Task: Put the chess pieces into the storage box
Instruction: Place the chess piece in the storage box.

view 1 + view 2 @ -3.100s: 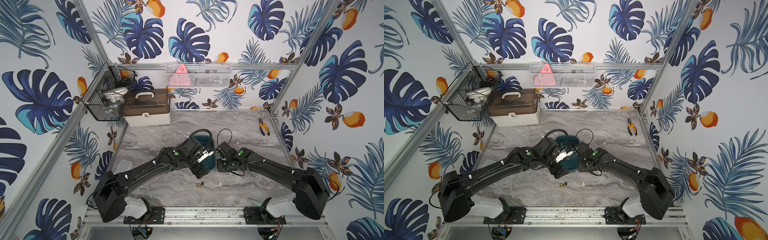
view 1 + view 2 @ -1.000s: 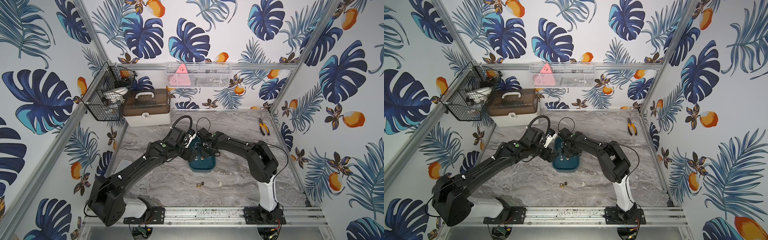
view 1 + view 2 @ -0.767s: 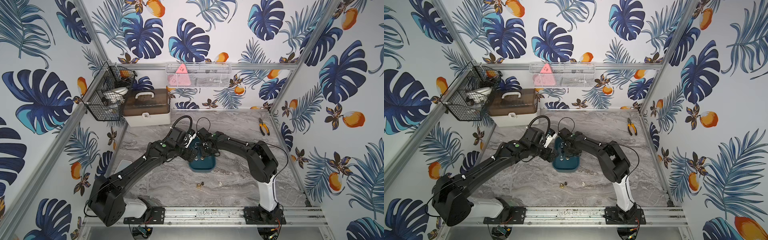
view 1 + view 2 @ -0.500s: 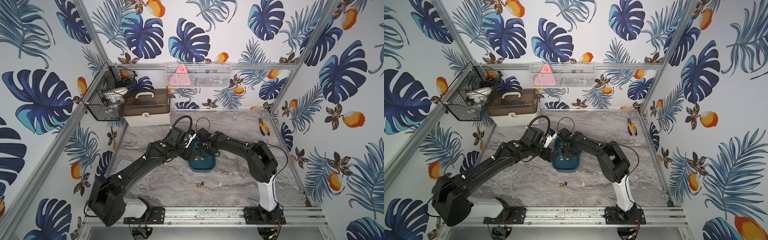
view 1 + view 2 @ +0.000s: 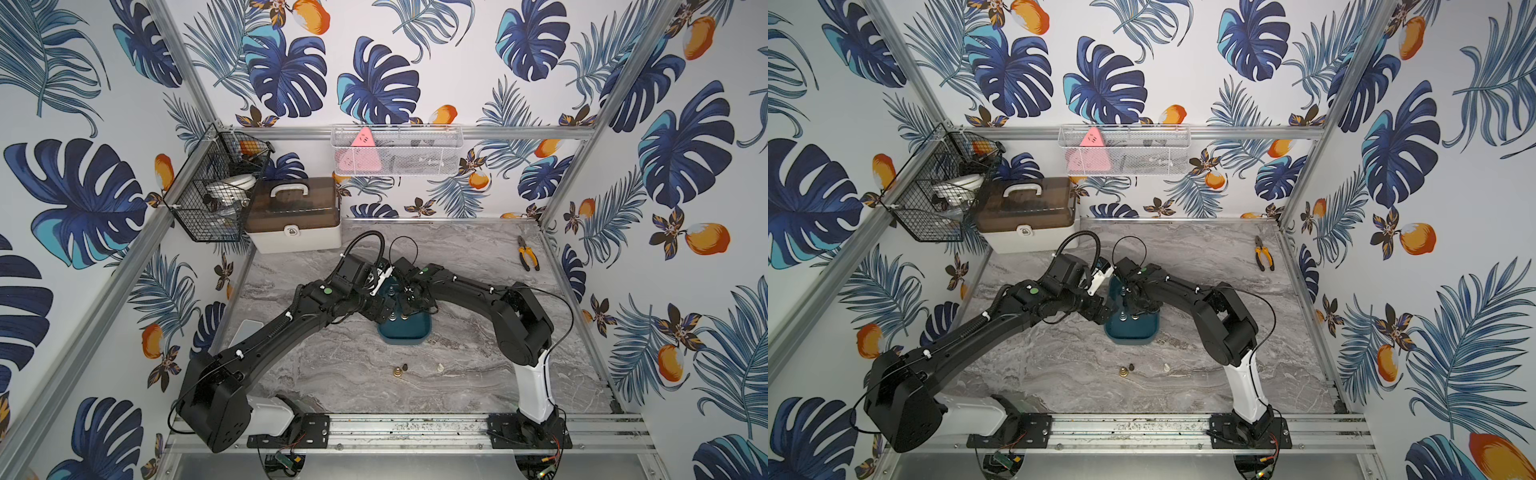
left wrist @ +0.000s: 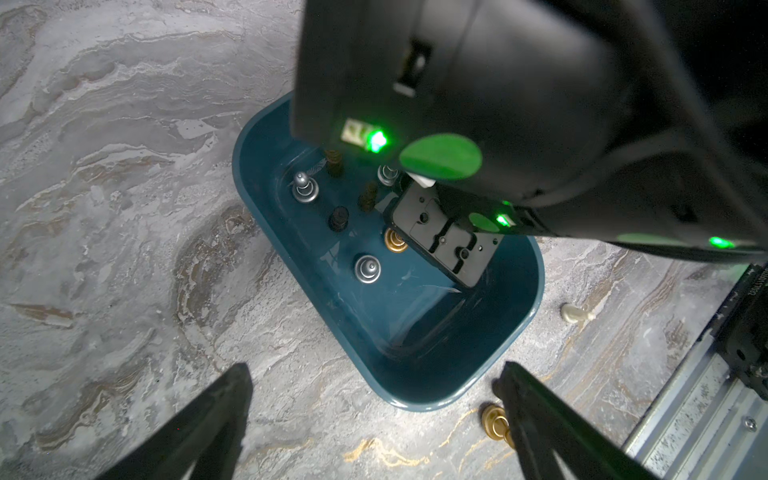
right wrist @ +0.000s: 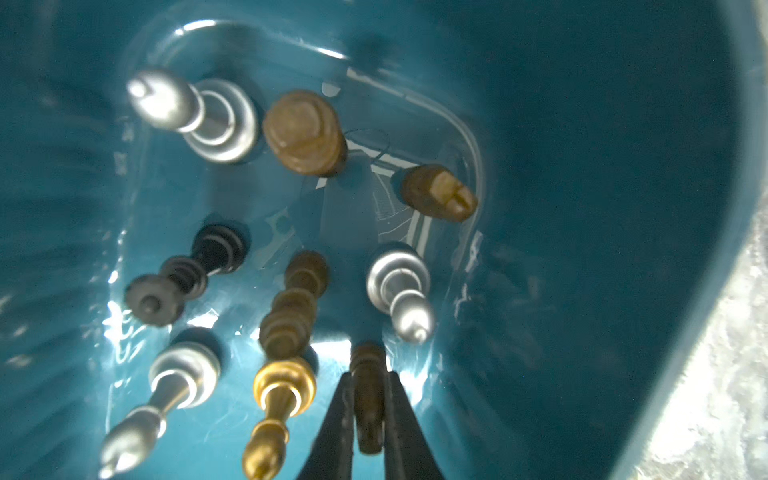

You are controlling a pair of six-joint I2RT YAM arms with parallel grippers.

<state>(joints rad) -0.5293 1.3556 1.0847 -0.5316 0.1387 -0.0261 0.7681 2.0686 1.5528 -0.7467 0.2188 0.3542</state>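
The dark teal storage box (image 5: pixel 405 332) (image 5: pixel 1133 332) stands mid-table with several chess pieces upright inside: silver (image 7: pixel 216 120), brown (image 7: pixel 305 133), black (image 7: pixel 183 274) and gold (image 7: pixel 282 390). My right gripper (image 7: pixel 368 376) reaches down into the box and is shut on a dark brown chess piece (image 7: pixel 368 399). My left gripper (image 6: pixel 372 370) hovers open at the box's (image 6: pixel 415 332) left side, holding nothing. On the table in front of the box lie a gold piece (image 5: pixel 398 371), a dark piece (image 5: pixel 404 367) and a white piece (image 5: pixel 440 367).
A white case with a brown lid (image 5: pixel 293 218) stands at the back left beside a black wire basket (image 5: pixel 216 187). Yellow-handled pliers (image 5: pixel 527 258) lie at the back right. A mesh shelf (image 5: pixel 397 149) hangs on the back wall, and a metal rail (image 5: pixel 395 428) runs along the front.
Since three seconds ago both arms have swung from the box's near side towards its far end, the right arm folding up. Over the last second nothing has visibly moved.
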